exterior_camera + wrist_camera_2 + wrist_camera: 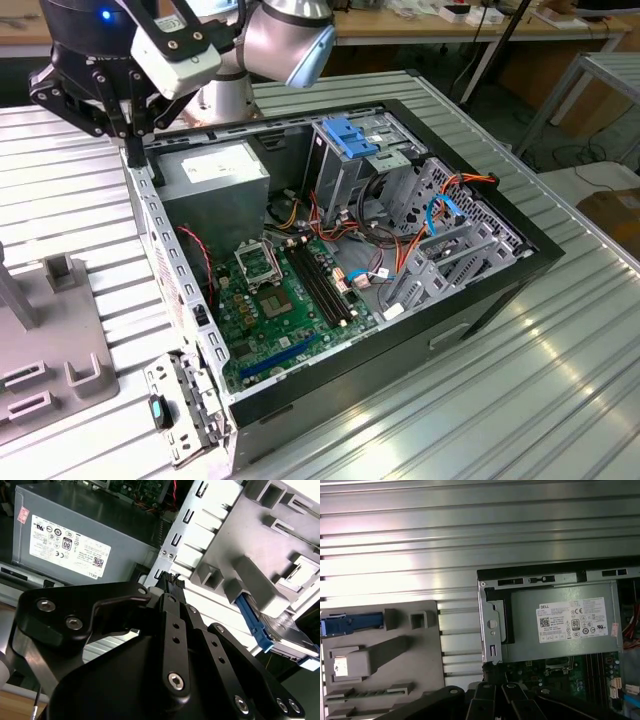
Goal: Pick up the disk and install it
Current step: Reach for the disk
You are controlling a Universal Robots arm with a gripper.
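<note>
In the second wrist view my gripper point(170, 581) seems closed on nothing; it hangs at the exterior view's upper left, above the computer case point(400, 372) rim. The disk point(285, 636) stands on edge in the grey holder point(260, 555), I think so that its blue frame is easy to grasp.

The light is bright, even and comes from overhead. In the exterior view the ribbed metal table point(560, 390) carries long pale sheen along its ridges, strongest toward its near right corner. The open computer case point(400, 350) holds soft shadow under its walls. In the first wrist view a broad band of glare washes the table's ribs. In the second wrist view the table burns out to white past the grey fixture plate point(260, 545). The gripper point(170, 581) is a dark mass with small highlights on its screws.
</note>
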